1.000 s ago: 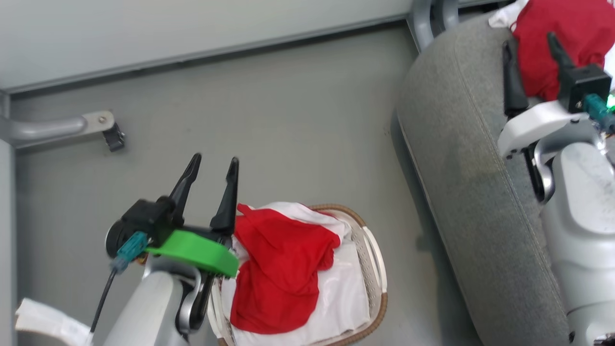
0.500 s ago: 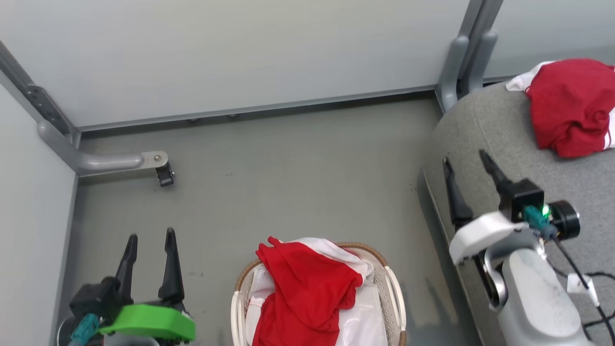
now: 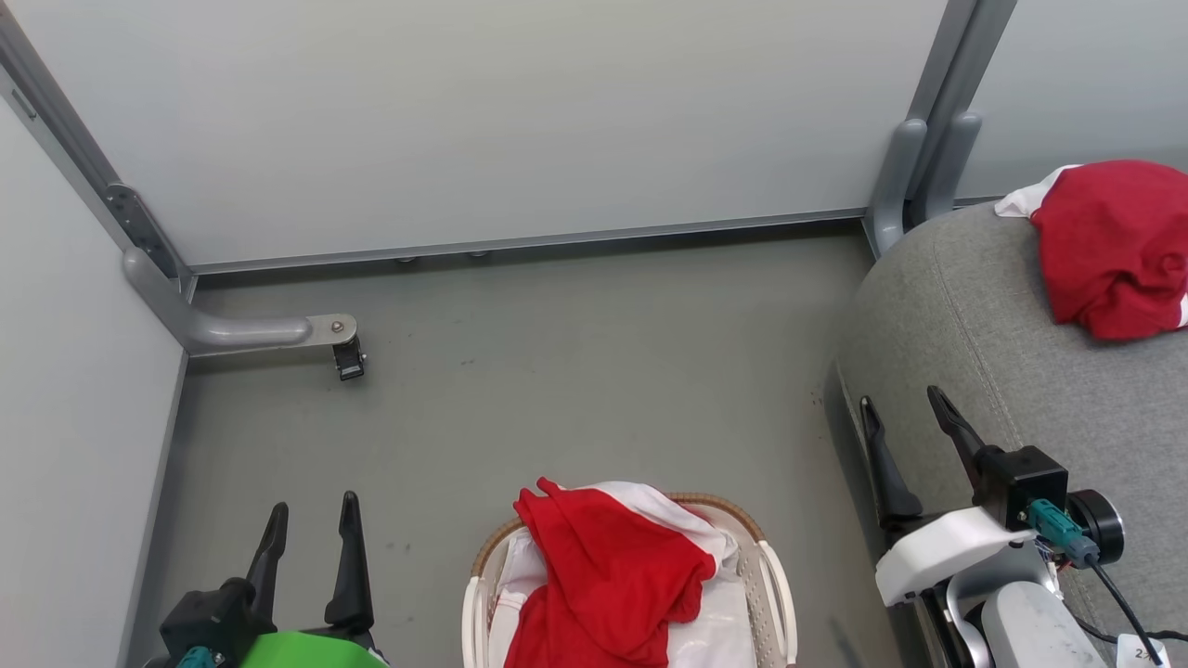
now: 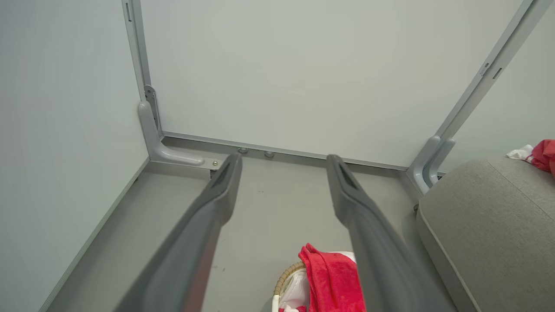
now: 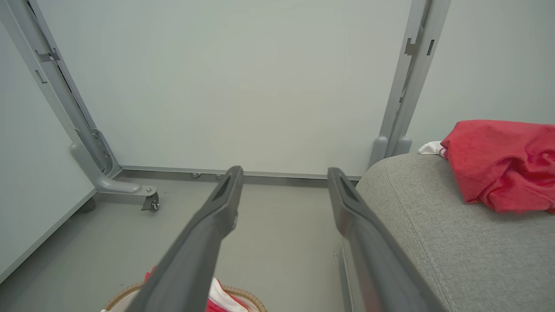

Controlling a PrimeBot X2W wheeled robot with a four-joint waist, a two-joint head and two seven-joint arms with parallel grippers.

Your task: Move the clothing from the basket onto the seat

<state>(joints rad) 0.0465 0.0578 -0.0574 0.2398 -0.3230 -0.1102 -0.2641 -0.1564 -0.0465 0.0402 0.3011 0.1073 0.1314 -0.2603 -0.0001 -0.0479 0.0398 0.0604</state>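
Where head view shows basket handles, wrists catch, perhaps, rim.

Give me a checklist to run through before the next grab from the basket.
1. Open, empty left gripper: ok.
2. Open, empty right gripper: ok.
3. A top garment lying uncovered in the basket: ok.
4. Bare cushion on the seat beside the crumpled garment on it: ok.
5. A gripper positioned over the basket: not ok; both are off to its sides.
6. More clothing under the top garment: cannot tell; the white fabric may be liner.
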